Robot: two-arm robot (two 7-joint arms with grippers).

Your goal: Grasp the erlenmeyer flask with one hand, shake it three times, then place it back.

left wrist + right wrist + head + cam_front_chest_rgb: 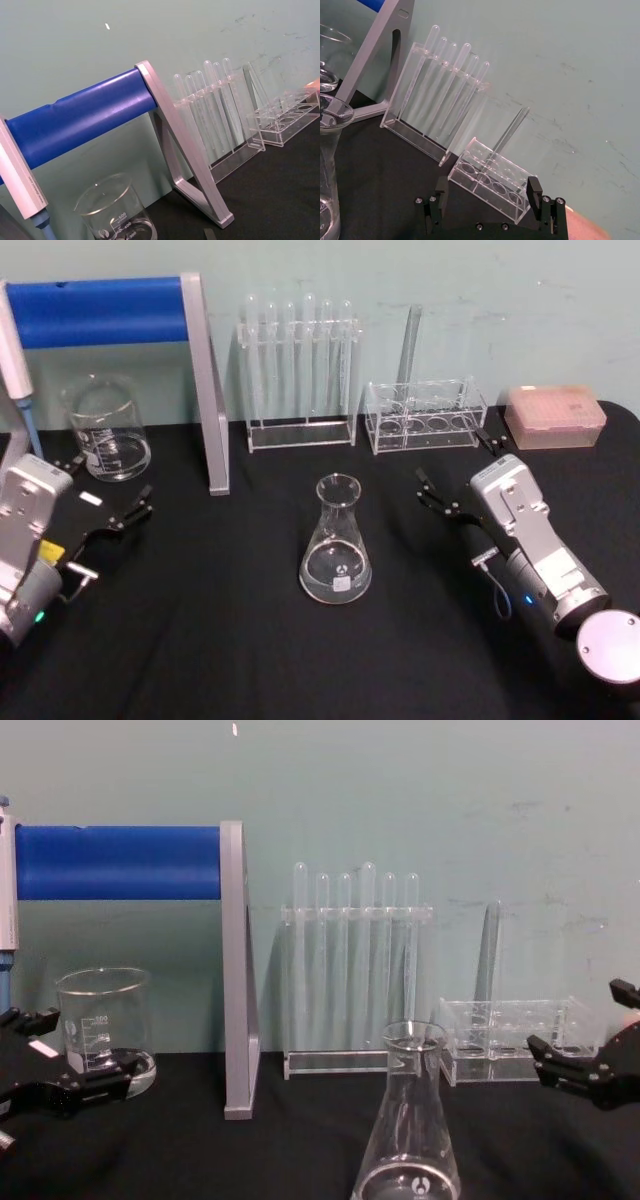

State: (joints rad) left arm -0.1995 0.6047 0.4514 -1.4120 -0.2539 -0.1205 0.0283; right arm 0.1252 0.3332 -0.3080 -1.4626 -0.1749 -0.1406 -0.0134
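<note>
Nothing grasped yet. I've got the erlenmeyer flask (pixel 336 540) standing upright on the black counter (pixel 220 640), between both tools and touching neither. The right tool (pixel 448 483) is released, jaws spread wide, and sits just to the flask's right, pointing toward the back wall. The left tool (pixel 125 500) is also released and holds nothing. It sits well off the flask's left side, with the beaker (pixel 106 427) just ahead of it.

Risks I see from here:

- The right tool aims at the four-hole rack (pixel 425 415) ahead of it, not at the flask. I'd have to swing it inward. A sloppy swing could knock the flask's neck sideways, and with that narrow neck over a wide base it may slide or tip.
- Glass on glossy pads: a grip on the sloped cone could squeeze the flask downward out of the jaws. The neck is the safer place, I judge.
- Shaking with a weak clench could throw it. There looks to be a little liquid in the base, so that would spill.
- The test tube rack (pixel 299 370) stands beyond the flask. A forward overshoot or a wide shake arc could hit the tubes.
- The blue-barred stand (pixel 205 390) sits beside the left tool's path if I use that arm instead.
- Setting it back down hard could crack the base.
</note>
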